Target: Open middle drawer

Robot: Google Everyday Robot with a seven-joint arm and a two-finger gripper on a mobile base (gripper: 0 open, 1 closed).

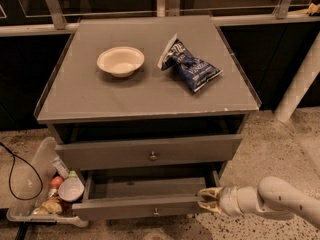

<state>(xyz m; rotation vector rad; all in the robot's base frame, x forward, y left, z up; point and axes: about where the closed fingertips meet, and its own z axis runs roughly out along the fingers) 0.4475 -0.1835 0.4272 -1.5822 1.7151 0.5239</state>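
Note:
The middle drawer (135, 206) is the lower grey drawer in view, with a small round knob (156, 213) at its centre. It stands pulled out a good way, and its dark inside shows. My gripper (207, 200) reaches in from the lower right. It is at the right end of the drawer's front, with one cream fingertip (211, 190) above the front's top edge and the other below it, opening at that end. The wider drawer (100, 156) above it, with its own knob (153, 156), sticks out only slightly.
On the grey cabinet top (75, 94) stand a cream bowl (120, 60) and a blue chip bag (191, 66). A clear bin (35, 194) with bottles and snacks sits on the floor at the left, beside a black cable (17, 159). A white post (300, 84) stands at the right.

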